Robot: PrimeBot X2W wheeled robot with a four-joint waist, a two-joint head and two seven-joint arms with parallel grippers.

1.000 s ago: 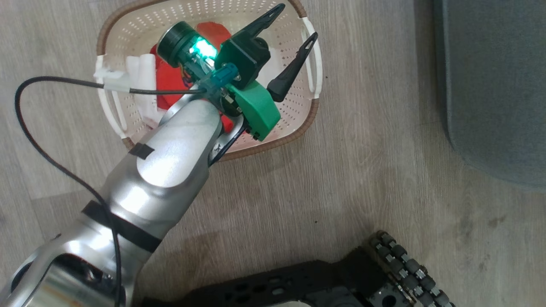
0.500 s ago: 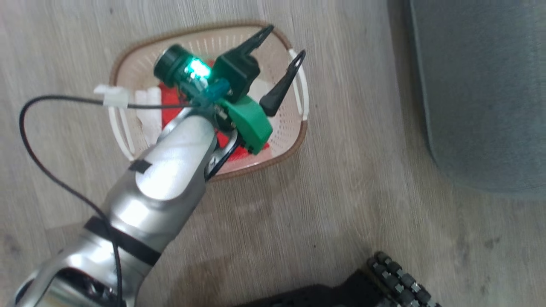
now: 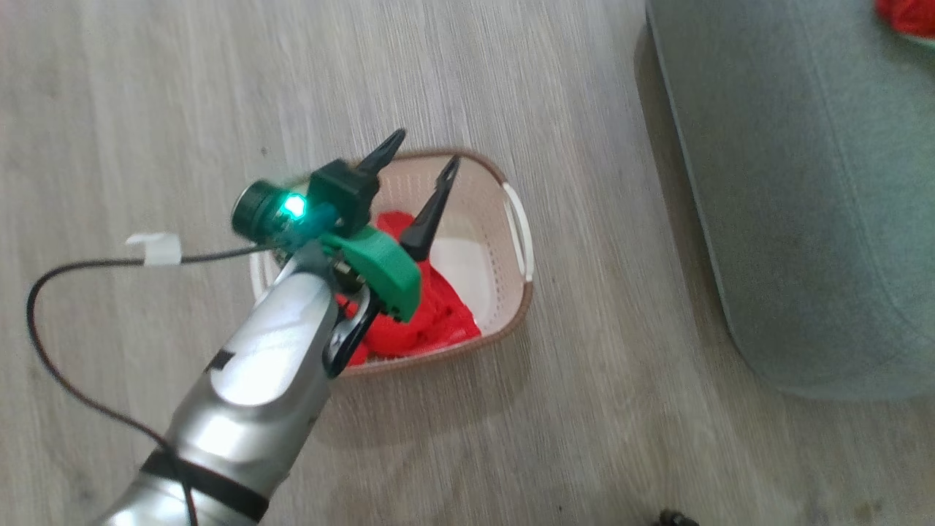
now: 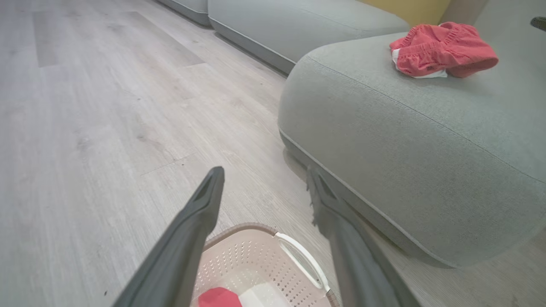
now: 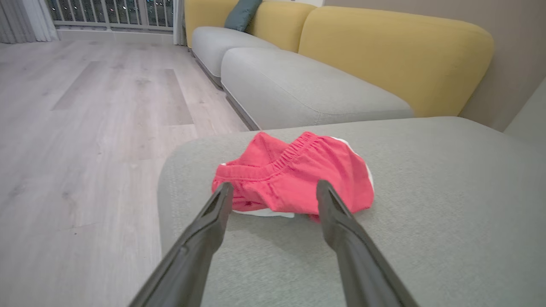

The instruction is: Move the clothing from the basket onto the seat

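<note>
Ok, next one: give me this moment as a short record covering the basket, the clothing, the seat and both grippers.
basket: on the wood floor, beside the seat
clothing: red pile inside the basket
garment: one red piece, lying on the seat
seat: grey-green cushion
left gripper: open, empty, over the basket
right gripper: open, empty, fingers pointing at the garment

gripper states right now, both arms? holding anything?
Left gripper: open, empty, over the basket.
Right gripper: open, empty, by the garment on the seat.
</note>
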